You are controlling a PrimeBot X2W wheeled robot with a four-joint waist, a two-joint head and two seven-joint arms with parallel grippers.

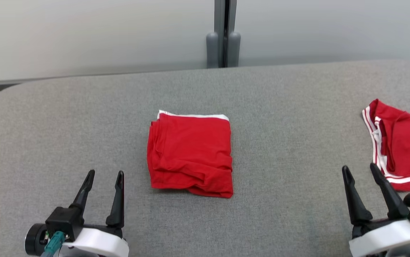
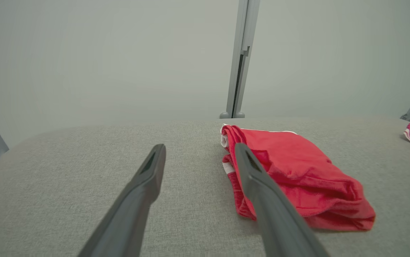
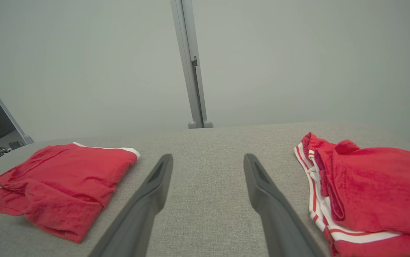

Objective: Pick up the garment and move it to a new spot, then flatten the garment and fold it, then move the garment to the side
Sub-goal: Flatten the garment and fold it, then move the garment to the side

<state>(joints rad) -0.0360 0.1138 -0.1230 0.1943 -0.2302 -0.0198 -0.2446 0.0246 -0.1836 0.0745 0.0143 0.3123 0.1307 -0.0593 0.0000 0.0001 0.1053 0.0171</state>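
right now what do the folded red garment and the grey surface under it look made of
Folded red garment: soft matte knit cloth, perhaps cotton jersey; it creases and slumps at its edges. Grey surface: matte woven fabric covering; a fine speckled weave shows close up.

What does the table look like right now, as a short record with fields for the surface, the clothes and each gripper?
surface: grey padded surface, a wall behind it
centre: folded red garment, white band along its far edge, lying flat, roughly square
right edge: second red garment with white stripes, folded in layers, partly out of the head view
left gripper: open, holding nothing, near side, left of the folded red garment, apart from it
right gripper: open, holding nothing, close beside the second red garment
task state: fold looks done; garment not yet moved aside
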